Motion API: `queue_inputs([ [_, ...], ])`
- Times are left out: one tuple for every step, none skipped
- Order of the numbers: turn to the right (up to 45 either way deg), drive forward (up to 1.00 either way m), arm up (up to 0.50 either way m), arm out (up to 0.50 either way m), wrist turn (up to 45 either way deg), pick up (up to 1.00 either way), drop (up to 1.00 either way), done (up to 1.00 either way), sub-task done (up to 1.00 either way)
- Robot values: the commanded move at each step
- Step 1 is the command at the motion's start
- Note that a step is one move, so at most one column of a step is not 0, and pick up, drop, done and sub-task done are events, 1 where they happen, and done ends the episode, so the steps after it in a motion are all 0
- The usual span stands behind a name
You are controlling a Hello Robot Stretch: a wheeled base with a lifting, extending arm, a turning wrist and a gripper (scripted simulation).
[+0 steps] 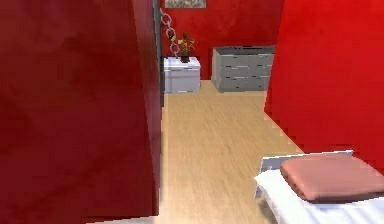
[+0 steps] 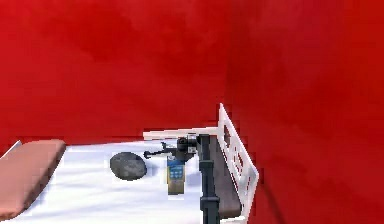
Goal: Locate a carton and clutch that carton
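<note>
where red walls (image 2: 120, 60) close in, a white bed (image 2: 90, 195) lies with its pink pillow (image 2: 25, 170) at nine o'clock. the dark arm (image 2: 206, 185) reaches over the sheet. a grey round lump (image 2: 127, 165) lies near the small carton (image 2: 175, 178), which stands at six o'clock of the gripper (image 2: 152, 154). how its fingers stand, or whether they hold anything, i cannot tell.

Walls (image 1: 70, 100) looked like smooth matt red paint. Floor (image 1: 215, 140) was pale wood planks with a slight sheen. Pillow (image 1: 330, 178) at 5 o'clock in the forward view read as soft pinkish cloth. Bed sheet (image 2: 100, 190) was matt white cloth. Dresser (image 1: 243, 68) at 1 o'clock was smooth and grey, material unclear. Arm (image 2: 207, 180) was dark and matt, headboard (image 2: 235, 150) smooth white. Small box (image 2: 176, 178) on the sheet was too small to tell its finish
</note>
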Motion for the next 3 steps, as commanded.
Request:
queue_inputs([
  [0.0,0.0,0.0,0.0,12.0,0.0,0.0,0.0,0.0],
  [0.0,0.0,-0.3,0.0,0.0,0.0,0.0,0.0,0.0],
  [0.0,0.0,0.0,0.0,0.0,1.0,0.0,0.0,0.0],
])
